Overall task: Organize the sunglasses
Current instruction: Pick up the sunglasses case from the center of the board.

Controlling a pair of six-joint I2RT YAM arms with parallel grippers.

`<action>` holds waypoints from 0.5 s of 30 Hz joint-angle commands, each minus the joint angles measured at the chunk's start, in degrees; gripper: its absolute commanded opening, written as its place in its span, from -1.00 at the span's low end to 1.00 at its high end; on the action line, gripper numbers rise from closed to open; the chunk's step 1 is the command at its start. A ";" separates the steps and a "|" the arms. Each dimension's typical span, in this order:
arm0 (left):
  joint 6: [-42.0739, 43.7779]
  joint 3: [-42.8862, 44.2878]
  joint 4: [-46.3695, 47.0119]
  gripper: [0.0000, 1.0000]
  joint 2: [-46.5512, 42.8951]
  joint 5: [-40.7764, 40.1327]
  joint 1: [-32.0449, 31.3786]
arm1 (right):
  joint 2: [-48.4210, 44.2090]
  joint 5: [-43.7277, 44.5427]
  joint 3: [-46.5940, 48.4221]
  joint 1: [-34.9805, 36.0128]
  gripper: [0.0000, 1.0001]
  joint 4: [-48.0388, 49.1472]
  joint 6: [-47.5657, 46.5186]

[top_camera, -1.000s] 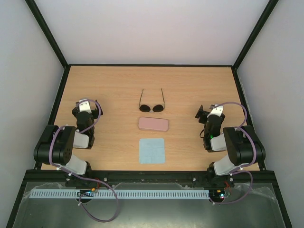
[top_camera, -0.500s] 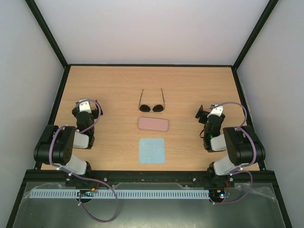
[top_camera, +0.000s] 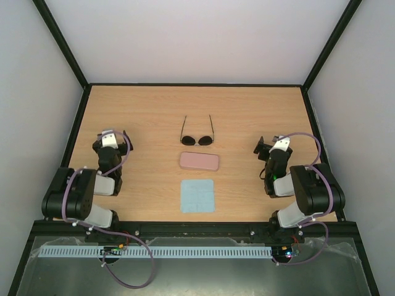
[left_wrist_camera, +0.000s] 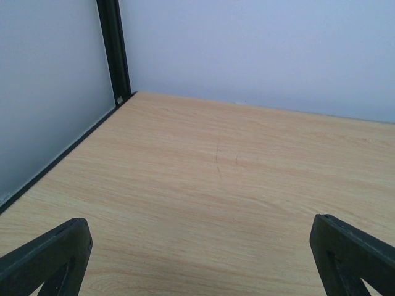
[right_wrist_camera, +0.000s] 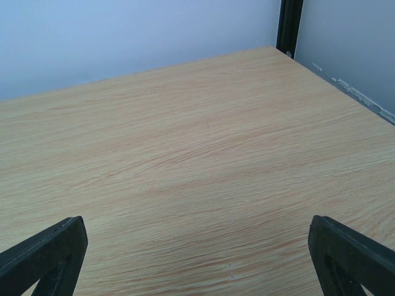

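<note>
The sunglasses (top_camera: 197,137) lie on the wooden table (top_camera: 154,111) at mid-centre, two round dark lenses toward me and the thin temple arms open and pointing away. My left gripper (top_camera: 112,134) rests folded at the table's left, far from them, open and empty; its fingertips (left_wrist_camera: 46,256) show at the frame's lower corners over bare wood. My right gripper (top_camera: 268,144) rests folded at the right, open and empty; its fingertips (right_wrist_camera: 352,256) are also spread wide over bare wood. The sunglasses do not show in either wrist view.
A pink rounded-rectangle case (top_camera: 199,161) lies shut just in front of the sunglasses. A light blue square cloth (top_camera: 197,195) lies in front of the case. Black frame posts and pale walls bound the table (left_wrist_camera: 114,49) (right_wrist_camera: 289,24).
The left arm has shifted slightly to the left and its gripper has moved a little. The right arm and the objects have not moved.
</note>
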 commanded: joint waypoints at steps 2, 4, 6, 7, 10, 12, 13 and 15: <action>1.44 0.97 -6.07 0.99 -10.95 1.25 -0.64 | -6.38 -1.12 -2.21 -0.09 0.97 0.48 -1.47; 1.90 2.30 -11.13 0.99 -16.09 2.47 -1.09 | -12.26 -1.77 -1.38 -0.09 0.97 -6.83 -1.66; 1.51 3.86 -16.21 0.99 -21.17 3.17 -1.84 | -17.62 -2.78 0.00 -0.09 0.97 -14.53 -1.38; 0.54 5.15 -19.08 0.99 -23.60 3.37 -2.17 | -20.61 -3.40 0.77 -0.09 0.97 -18.61 -0.75; -4.61 9.71 -28.71 0.99 -29.03 4.47 -2.85 | -29.49 -3.84 3.32 -0.09 0.97 -29.21 2.05; -8.97 14.04 -36.94 0.99 -30.99 5.94 -3.23 | -34.97 -2.56 6.10 -0.09 0.97 -37.36 5.20; -11.39 16.52 -40.85 0.99 -31.47 6.57 -3.41 | -37.38 -1.87 8.17 -0.10 0.97 -42.60 6.84; -16.31 22.83 -49.05 0.99 -31.41 8.92 -3.70 | -41.11 -1.77 12.93 -0.10 0.97 -54.08 9.61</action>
